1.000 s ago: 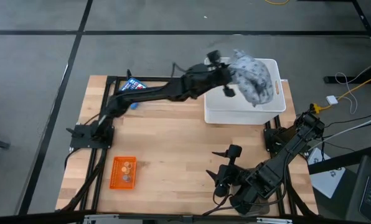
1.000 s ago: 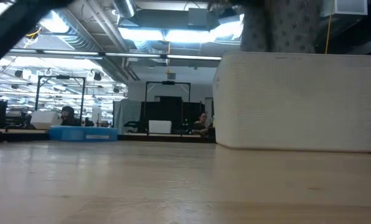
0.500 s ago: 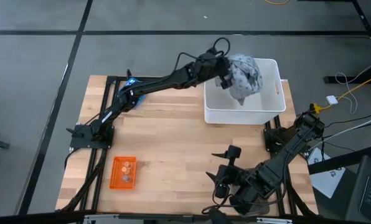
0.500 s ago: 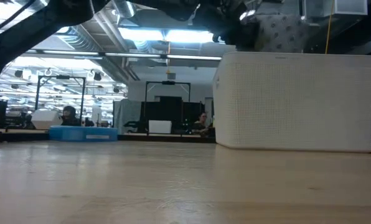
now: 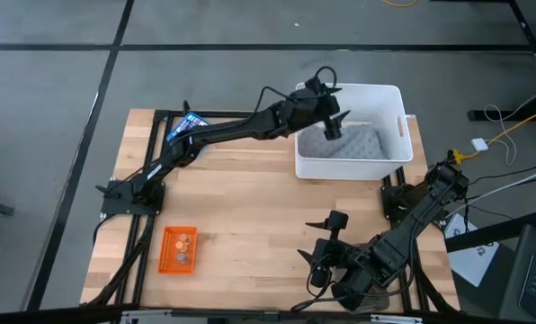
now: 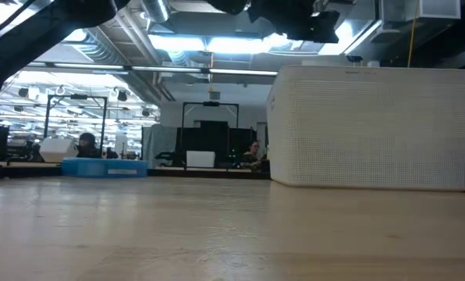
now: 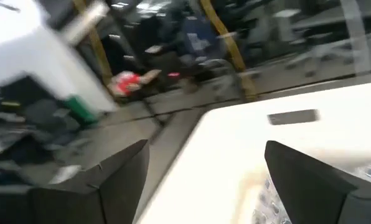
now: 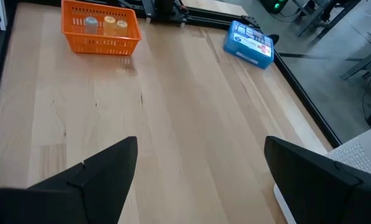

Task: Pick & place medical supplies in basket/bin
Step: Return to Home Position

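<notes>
A: Left pincer (image 5: 331, 126)?

B: Over the white bin (image 5: 398, 126), just inside the wall on the left arm's (image 5: 223, 130) side. Fingers wide apart, nothing between them; the left wrist view confirms it.

A: Cloth?

B: Grey patterned cloth (image 5: 351, 142) lies flat on the bin floor, below the pincer and a bit further into the bin. Its long axis runs along the bin's long side. Not touching the fingers as far as I can tell.

A: Other supplies?

B: Small rolls (image 8: 108, 23) sit inside the orange basket (image 5: 179, 249), at the opposite corner of the counter (image 5: 250, 207), well apart from the bin. Exact roll colours are hard to call. A blue box (image 5: 189, 124) lies near the left arm's elbow, outside both containers.

A: Right pincer (image 5: 313, 238)?

B: Parked well above the counter in front of its base, right arm (image 5: 412, 220) folded. Fingers spread wide, empty.

A: Judgement on the next move?

B: Placing looks done, so the left arm likely retracts. What matters is that the cloth is under and beyond the pincer, while home is back the other way, across the bin wall. Probably lift first, then pull back. Risks are clipping the rim or a finger snagging the cloth.
</notes>
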Controlling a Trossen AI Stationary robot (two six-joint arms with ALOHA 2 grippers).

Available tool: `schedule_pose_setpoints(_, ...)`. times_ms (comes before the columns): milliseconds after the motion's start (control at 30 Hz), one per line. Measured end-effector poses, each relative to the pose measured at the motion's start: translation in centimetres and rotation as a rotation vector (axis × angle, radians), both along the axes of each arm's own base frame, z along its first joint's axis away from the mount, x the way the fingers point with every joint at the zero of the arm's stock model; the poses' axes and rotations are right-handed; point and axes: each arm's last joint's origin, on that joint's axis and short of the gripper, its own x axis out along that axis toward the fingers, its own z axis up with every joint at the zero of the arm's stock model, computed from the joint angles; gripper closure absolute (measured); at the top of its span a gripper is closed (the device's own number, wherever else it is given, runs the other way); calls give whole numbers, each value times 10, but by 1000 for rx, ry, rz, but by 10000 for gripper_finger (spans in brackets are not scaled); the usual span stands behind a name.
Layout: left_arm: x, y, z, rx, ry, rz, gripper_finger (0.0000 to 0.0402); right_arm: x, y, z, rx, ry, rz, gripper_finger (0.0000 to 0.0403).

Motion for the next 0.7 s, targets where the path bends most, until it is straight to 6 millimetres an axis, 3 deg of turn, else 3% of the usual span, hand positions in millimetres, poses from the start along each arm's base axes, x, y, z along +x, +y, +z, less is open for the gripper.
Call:
schedule_pose_setpoints(100, -5, -9, 12, 61, 5, 102, 84, 0, 0, 0, 0, 0, 0, 50)
schedule_pose_setpoints(333, -48, -37, 75, 78, -70, 137, 87, 0, 0, 0, -3, 0, 4, 50)
schedule_pose_setpoints(533, -117, -94, 134, -21, -60, 13, 99, 1, 0, 1, -39, -19, 7, 50)
schedule_pose_setpoints(700, -181, -140, 154, -241, 21, -169, 108, 5, 3, 5, -77, -51, 31, 50)
